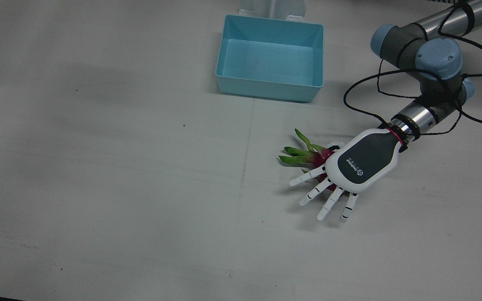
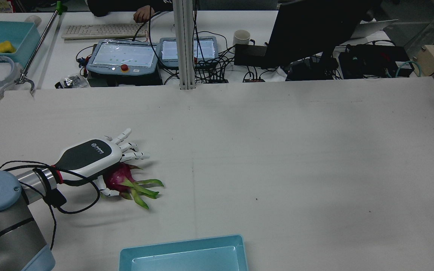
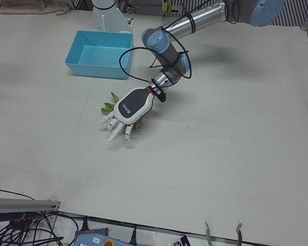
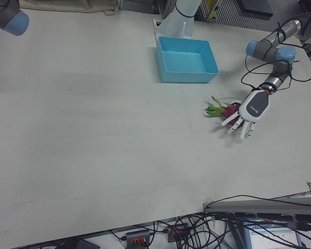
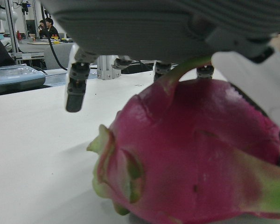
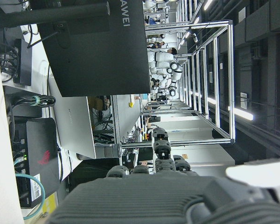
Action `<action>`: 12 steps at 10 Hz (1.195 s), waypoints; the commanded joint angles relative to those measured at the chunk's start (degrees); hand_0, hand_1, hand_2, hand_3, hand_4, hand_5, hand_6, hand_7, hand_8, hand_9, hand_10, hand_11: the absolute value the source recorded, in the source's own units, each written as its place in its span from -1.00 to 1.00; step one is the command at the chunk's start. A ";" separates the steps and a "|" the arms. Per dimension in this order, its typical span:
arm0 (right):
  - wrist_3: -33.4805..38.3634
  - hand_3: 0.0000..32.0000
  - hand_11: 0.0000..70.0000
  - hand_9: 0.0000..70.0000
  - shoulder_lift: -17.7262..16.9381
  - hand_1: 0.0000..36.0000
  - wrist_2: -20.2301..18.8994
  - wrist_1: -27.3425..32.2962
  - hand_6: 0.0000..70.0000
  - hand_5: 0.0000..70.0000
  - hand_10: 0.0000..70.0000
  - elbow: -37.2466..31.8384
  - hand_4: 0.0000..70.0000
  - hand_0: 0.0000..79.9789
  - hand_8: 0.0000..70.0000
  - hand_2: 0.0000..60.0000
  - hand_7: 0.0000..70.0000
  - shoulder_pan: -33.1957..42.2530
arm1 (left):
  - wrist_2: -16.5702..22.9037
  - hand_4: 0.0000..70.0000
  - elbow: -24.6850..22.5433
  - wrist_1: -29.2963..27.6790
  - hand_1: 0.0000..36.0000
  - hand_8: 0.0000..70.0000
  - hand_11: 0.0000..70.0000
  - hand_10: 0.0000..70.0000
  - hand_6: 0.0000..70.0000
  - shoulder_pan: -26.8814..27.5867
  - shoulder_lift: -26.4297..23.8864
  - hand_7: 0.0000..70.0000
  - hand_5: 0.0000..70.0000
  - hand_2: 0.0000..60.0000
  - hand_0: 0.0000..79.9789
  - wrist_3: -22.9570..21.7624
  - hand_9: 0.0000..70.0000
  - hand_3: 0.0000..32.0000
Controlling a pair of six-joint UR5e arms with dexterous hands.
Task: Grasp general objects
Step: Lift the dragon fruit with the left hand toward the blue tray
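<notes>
A robotics lab. A UR-type arm with a many-fingered left hand works at a bare white table. Beyond the hand's fingertips, across the table's far edge, a desk carries two teach pendants, a keyboard, a dark monitor, a mug and tangled cables, with a person's hand at work. The right hand view shows aluminium frame bays and white humanoid robots standing farther back
</notes>
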 commanded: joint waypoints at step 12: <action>0.00 -1.00 -1.00 -1.00 0.00 -1.00 0.00 0.00 -1.00 -1.00 -1.00 -0.02 -1.00 -1.00 -1.00 -1.00 -1.00 0.00 | 0.02 -0.09 -0.44 -3.12 0.46 0.37 1.00 1.00 0.57 0.00 1.23 1.00 0.47 1.00 0.28 -0.88 0.43 -1.00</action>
